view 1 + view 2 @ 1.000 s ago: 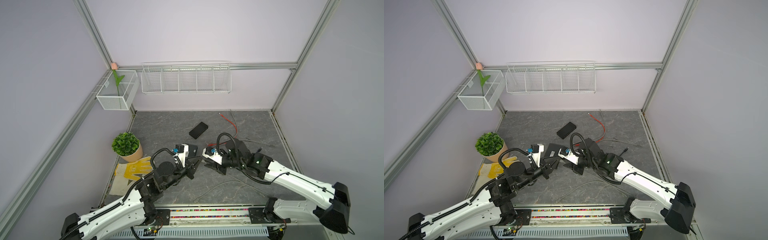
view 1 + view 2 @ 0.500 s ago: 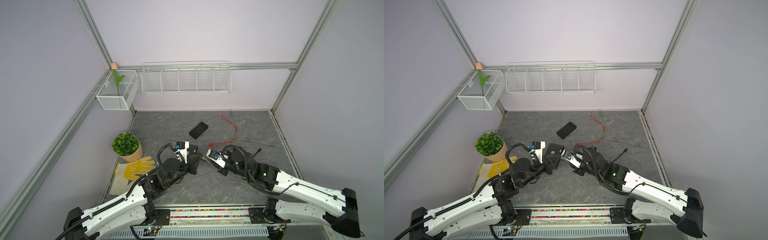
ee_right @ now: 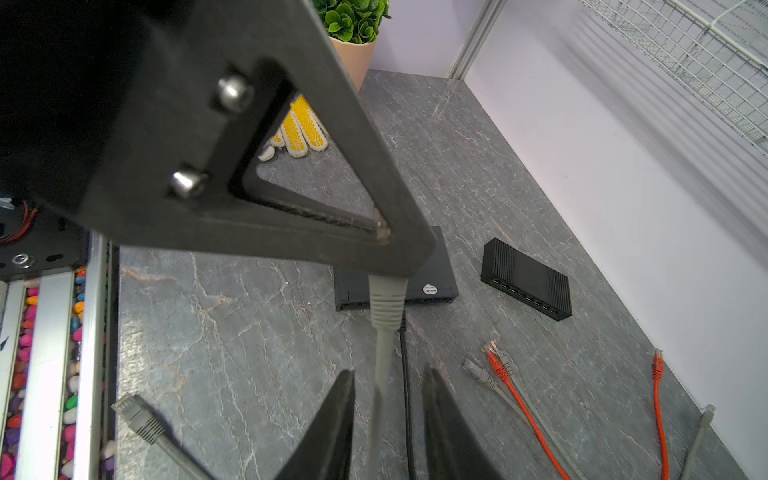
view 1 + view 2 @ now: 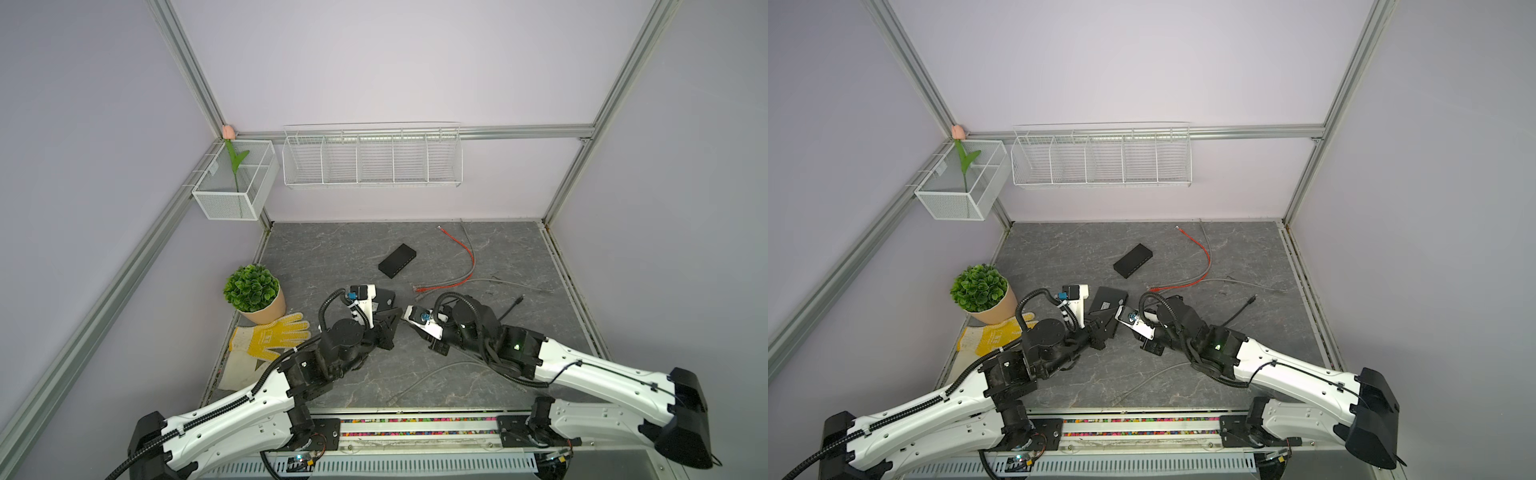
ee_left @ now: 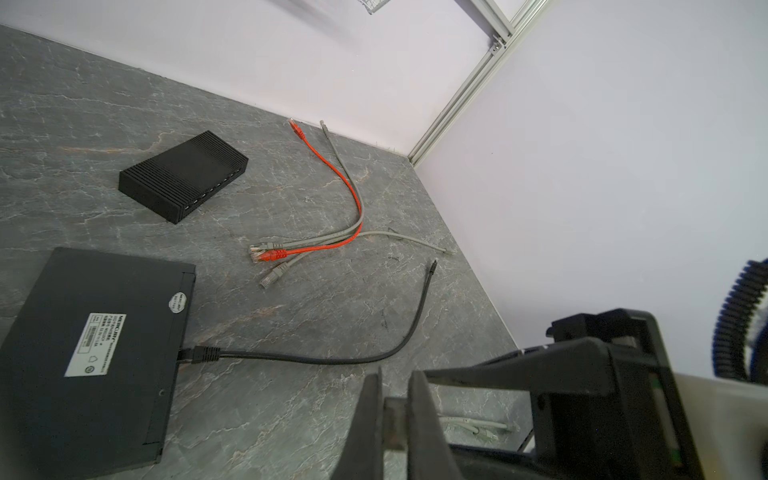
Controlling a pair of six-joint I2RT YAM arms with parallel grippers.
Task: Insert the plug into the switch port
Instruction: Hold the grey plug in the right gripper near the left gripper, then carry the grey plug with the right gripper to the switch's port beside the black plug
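Note:
A black switch (image 5: 95, 353) lies label side up on the grey floor, with a black cable (image 5: 332, 359) plugged into its port side. In both top views it shows partly behind the left wrist (image 4: 384, 297) (image 4: 1106, 301). My left gripper (image 5: 392, 399) (image 4: 395, 326) is shut on a grey plug (image 3: 386, 299), held a short way off the switch's port side. The plug's grey cable (image 3: 382, 361) runs down between the jaws of my right gripper (image 3: 388, 386). Those jaws stand apart on either side of the cable without touching it.
A second black switch (image 4: 397, 260) lies farther back. Red and grey patch cables (image 4: 457, 270) lie to its right. A loose grey plug (image 3: 133, 411) lies by the front rail. A potted plant (image 4: 253, 293) and a yellow glove (image 4: 274, 334) are at the left.
My right arm has drawn back toward the front while its jaws narrowed around the grey cable. My left gripper has edged toward the switch, still shut on the plug.

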